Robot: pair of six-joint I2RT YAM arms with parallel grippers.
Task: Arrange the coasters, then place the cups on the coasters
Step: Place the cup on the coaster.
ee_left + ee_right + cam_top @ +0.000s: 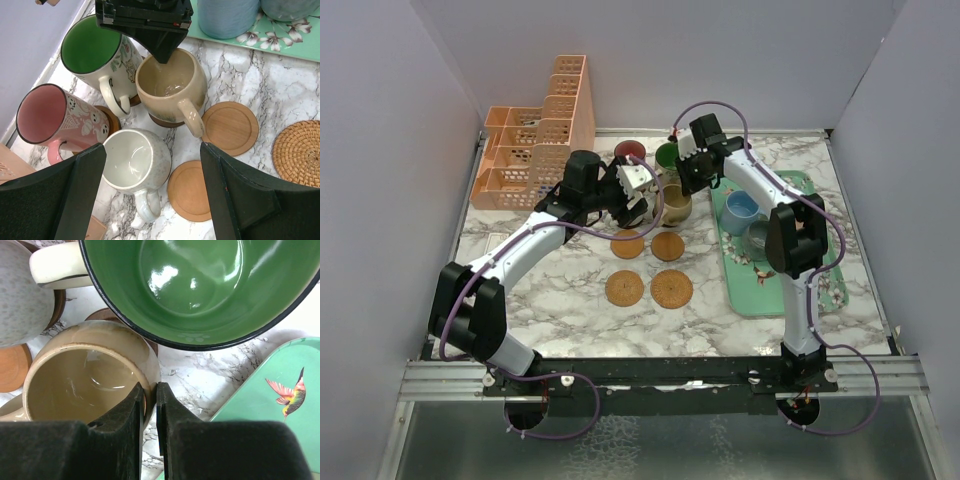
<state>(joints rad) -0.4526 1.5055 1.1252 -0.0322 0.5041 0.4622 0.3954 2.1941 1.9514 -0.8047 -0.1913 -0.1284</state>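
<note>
Marble table (570, 290), white walls | I see the right gripper (150, 390) pinching the tan mug (170, 80) by its rim, mug on a dark coaster (160, 121) beside the green mug (90, 45) | left gripper (151, 149) spread wide over the cream mug (131, 157) | four bare coasters (667, 246) nearby

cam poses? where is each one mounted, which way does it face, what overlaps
Top external: above and behind the robot, looking down at the marble table; left arm and right arm in view.
Left wrist: looks down at the mugs; open left gripper frames the white mug.
Right wrist: looks steeply down; right gripper pinches the tan mug rim.
Shared: both wrist views show the tan mug and green mug.
</note>
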